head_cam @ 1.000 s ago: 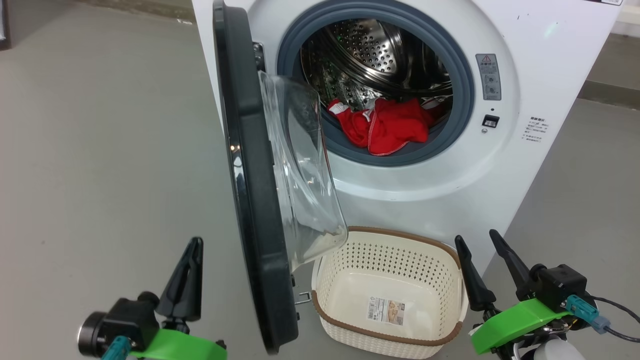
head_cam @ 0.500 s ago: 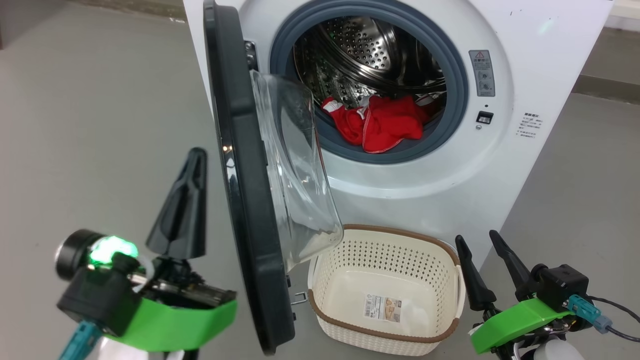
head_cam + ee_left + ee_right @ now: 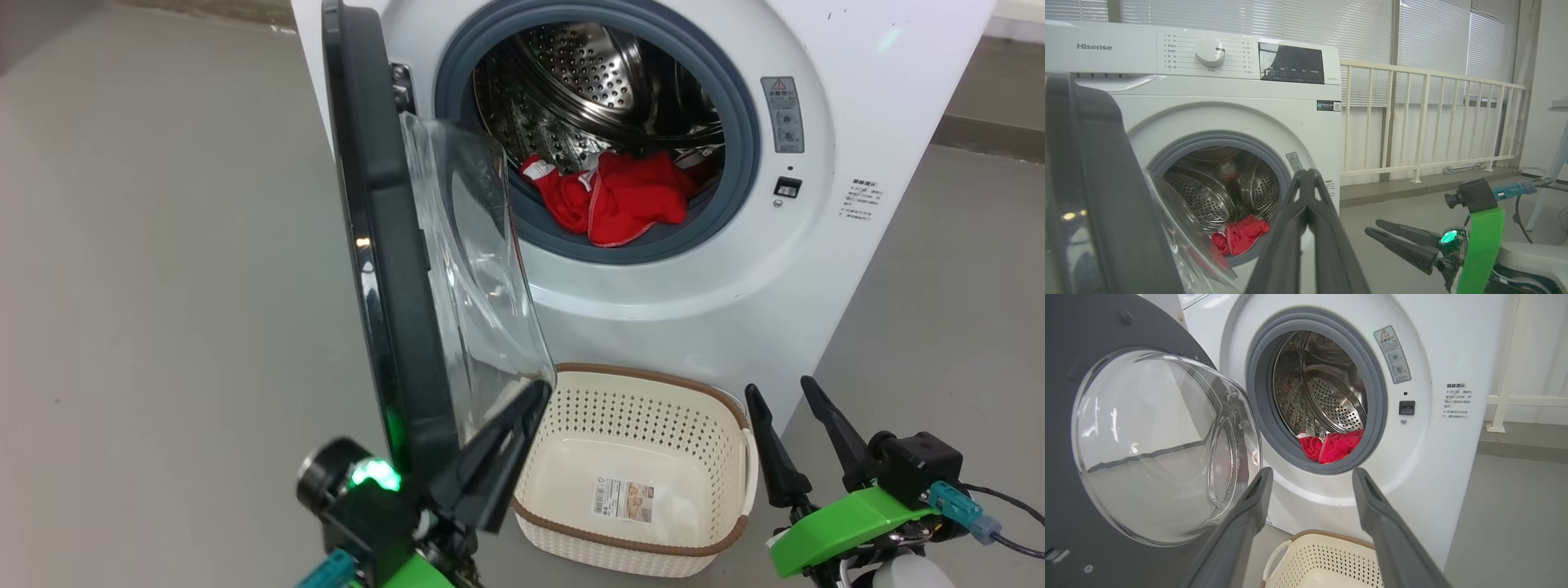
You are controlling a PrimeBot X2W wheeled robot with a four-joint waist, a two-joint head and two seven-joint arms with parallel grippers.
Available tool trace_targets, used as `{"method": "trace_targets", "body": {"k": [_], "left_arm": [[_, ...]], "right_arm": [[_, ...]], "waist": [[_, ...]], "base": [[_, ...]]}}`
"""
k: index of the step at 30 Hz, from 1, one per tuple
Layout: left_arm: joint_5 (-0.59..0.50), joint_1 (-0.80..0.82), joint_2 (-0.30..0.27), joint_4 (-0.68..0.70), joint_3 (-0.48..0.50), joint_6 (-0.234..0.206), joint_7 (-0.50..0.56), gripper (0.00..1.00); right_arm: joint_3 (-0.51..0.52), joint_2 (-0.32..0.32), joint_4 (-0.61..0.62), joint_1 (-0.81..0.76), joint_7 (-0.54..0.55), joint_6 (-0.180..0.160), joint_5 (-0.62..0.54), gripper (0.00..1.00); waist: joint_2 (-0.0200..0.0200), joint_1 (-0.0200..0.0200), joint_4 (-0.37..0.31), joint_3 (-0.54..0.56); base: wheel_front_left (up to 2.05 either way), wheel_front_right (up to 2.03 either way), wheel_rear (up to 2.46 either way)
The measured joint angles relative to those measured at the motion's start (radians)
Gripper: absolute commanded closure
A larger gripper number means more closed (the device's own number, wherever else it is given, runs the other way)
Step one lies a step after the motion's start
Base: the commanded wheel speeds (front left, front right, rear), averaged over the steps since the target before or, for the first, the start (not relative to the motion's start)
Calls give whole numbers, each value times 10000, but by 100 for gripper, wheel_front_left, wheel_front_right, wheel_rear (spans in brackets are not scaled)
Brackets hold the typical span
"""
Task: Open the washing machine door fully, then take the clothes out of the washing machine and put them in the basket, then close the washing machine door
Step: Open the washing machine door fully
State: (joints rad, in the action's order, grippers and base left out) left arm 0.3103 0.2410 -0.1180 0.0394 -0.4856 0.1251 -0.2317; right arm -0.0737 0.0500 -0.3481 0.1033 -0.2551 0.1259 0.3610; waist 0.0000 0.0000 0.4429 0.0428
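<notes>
- Room: smooth grey floor (image 3: 163, 245), matt and even. The white washing machine (image 3: 694, 310) stands on it.
- The washing machine door (image 3: 384, 269) hangs open from the left of the opening, nearly edge-on to the head view, with its glass bowl (image 3: 482, 310) bulging towards the basket side.
- The clothes (image 3: 620, 200), red with white trim, are heaped at the bottom front of the steel drum (image 3: 596, 73), lapping onto the grey rubber ring (image 3: 739, 163).
- The basket (image 3: 645, 372) sits on the floor against the machine's foot, below the opening and just beside the door's lower edge. The paper label (image 3: 624, 500) on its bottom lies bare.
- The left gripper (image 3: 529, 402) has its jaws pressed together. The tip is at the lower edge of the glass bowl, on the door's inner side; I cannot tell whether it touches.
- The right gripper (image 3: 778, 386) has its jaws wide apart and nothing between them. It is low at the basket's right end, clear of it.
- The left wrist view adds the machine's top: the dial (image 3: 1210, 52) and dark display (image 3: 1291, 63). To the right are a cream railing (image 3: 1425, 122) and slatted blinds (image 3: 1249, 20).
- The right wrist view shows the door's inner face square-on, with the full round of the bowl. It also shows a warning label (image 3: 1392, 354) right of the ring and the basket's white side handle (image 3: 1276, 559).
</notes>
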Motion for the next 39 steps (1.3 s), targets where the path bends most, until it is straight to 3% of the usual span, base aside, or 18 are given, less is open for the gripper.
{"method": "trace_targets", "body": {"k": [7, 19, 29, 39], "left_arm": [[211, -236, -29, -1365, -278, -67, 479, 100], [134, -367, 82, -1833, 0, -1557, 1649, 100], [-42, -422, 65, -1356, 173, -2387, 2054, 100], [-27, -842, -303, -982, 1035, -3319, 2481, 100]], "right_arm": [[-2, 0, -12, 2, 0, 0, 0, 0], [-15, 0, -205, 1, 0, 0, -13, 0], [-6, 2, -326, -6, 0, 0, -15, 0], [-276, 4, -539, 20, 0, 0, -109, 0]], "waist": [[0, 0, 44, -41], [0, 0, 162, -43], [0, 0, 472, -48], [0, 0, 707, -282]], "base": [[0, 0, 0], [0, 0, 0], [0, 0, 0], [0, 0, 0]]}}
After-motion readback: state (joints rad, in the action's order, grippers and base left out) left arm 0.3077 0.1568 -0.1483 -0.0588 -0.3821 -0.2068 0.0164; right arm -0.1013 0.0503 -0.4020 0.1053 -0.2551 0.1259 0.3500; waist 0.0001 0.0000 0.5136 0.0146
